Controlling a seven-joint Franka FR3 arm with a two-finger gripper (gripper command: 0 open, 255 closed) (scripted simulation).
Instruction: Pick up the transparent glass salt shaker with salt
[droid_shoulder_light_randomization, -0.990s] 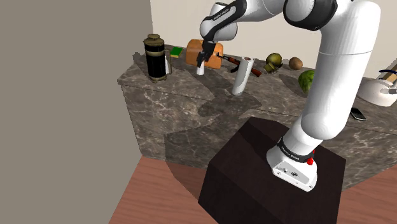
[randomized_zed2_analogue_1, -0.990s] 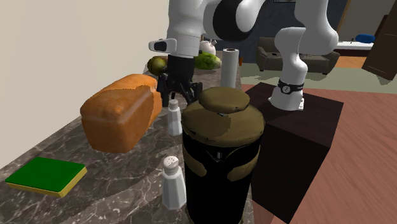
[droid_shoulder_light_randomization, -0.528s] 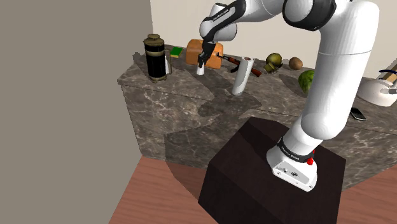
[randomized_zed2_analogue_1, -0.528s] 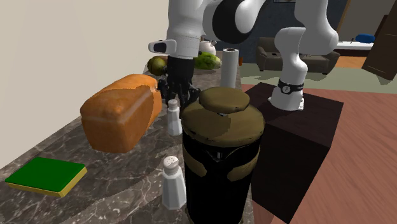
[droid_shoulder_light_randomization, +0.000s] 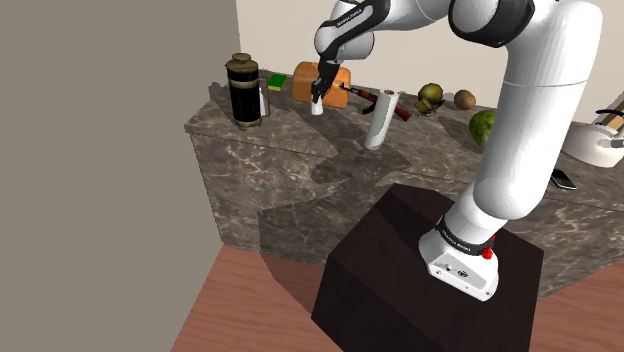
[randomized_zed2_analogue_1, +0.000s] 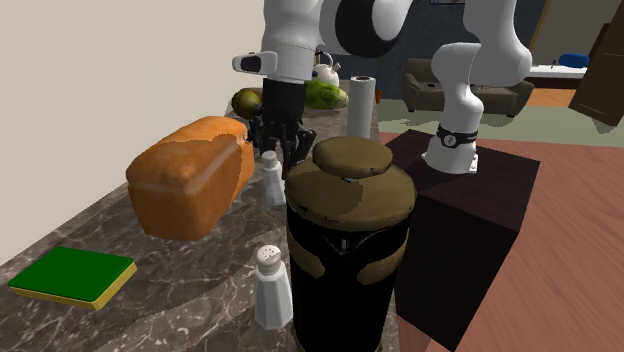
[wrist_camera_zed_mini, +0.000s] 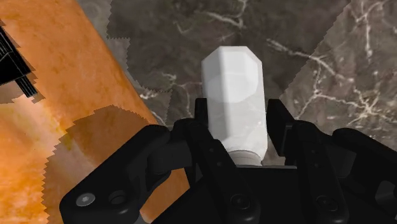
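While the hand is clamped on the shaker, the lift looks barely begun, if begun at all. The white, faceted shaker hangs upright between the two black fingers, over the marbled bench and just beside the loaf. Whether its base is clear of the bench I cannot tell.

The fingers grip the shaker at its upper end, near the cap, and most of the body reaches past their tips. That is the main risk. A smooth body held so high up could slide down through the pads, or swing like a pendulum if the arm moves off sharply, and then drop back onto the stone.

The loaf is the second risk. It is near enough that a rise with any sideways drift toward it could brush the shaker against the crust and twist it in the grip. A straight rise avoids this.

The tall dark jar and a second shaker stand further along the bench, apart from the hand. They would matter only if the carry passes low over that end.
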